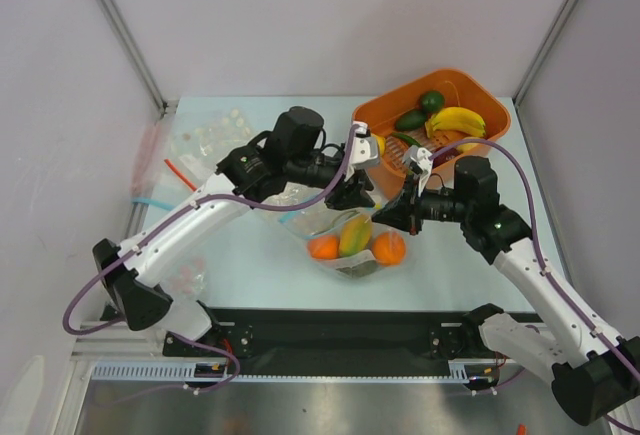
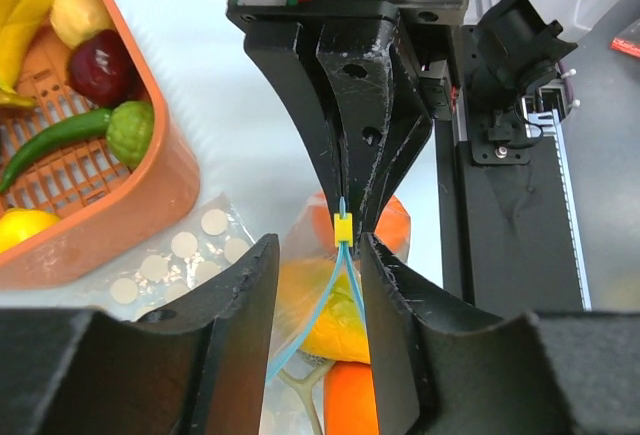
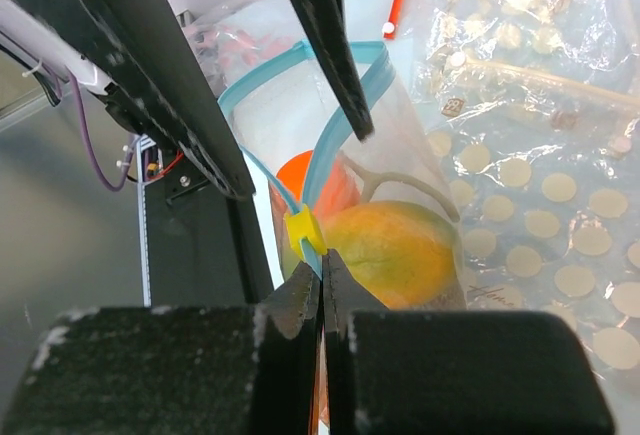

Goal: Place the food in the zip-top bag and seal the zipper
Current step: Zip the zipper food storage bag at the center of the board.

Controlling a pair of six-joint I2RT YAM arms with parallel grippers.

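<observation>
Two oranges (image 1: pixel 323 247) and a mango (image 3: pixel 390 250) sit inside the bag (image 3: pixel 410 145), just beside the yellow slider (image 3: pixel 300 232). The blue zipper (image 3: pixel 240 95) runs away from the slider in two lines with a gap between them, so the mouth is not shut yet. My right claw (image 3: pixel 322 273) is squeezed tight on the zipper's end, touching the slider. My left claw (image 2: pixel 318 253) is apart, with one finger on each side of the two blue lines, just past the slider. I think the job now is to close the mouth. My right claw should hold that end firm. My left should grip the slider itself, then pull it slowly along the two lines, away from my right claw, without lifting the bag.
</observation>
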